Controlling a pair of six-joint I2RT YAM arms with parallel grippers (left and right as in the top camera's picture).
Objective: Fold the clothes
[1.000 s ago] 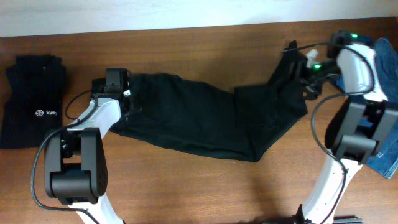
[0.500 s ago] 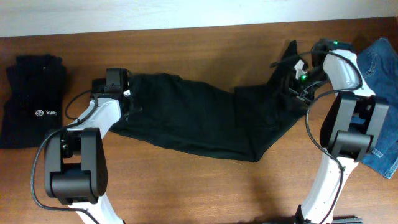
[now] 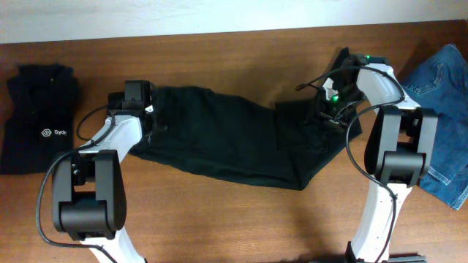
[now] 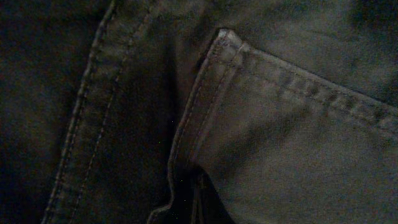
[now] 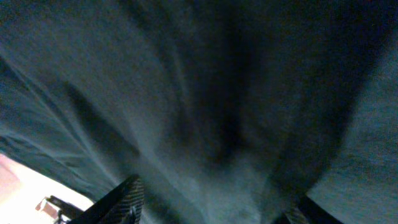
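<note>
The black trousers (image 3: 234, 139) lie spread across the table, waist to the left and legs to the right. One leg end bends up toward the far edge. My left gripper (image 3: 149, 115) rests on the waist end. In the left wrist view only seams and a pocket corner of the trousers (image 4: 280, 124) show, with dark shut fingers (image 4: 199, 205) at the bottom edge. My right gripper (image 3: 330, 102) hovers over the bent leg. In the right wrist view its fingers (image 5: 211, 196) stand apart with trouser fabric (image 5: 205, 93) close in front.
A folded black top with a small white logo (image 3: 40, 120) lies at the far left. Blue denim jeans (image 3: 442, 109) lie at the right edge. Bare wooden table (image 3: 219, 219) runs along the front.
My right arm has swung left from beside the jeans to over the trousers' bent leg. The trousers and the left arm have not moved.
</note>
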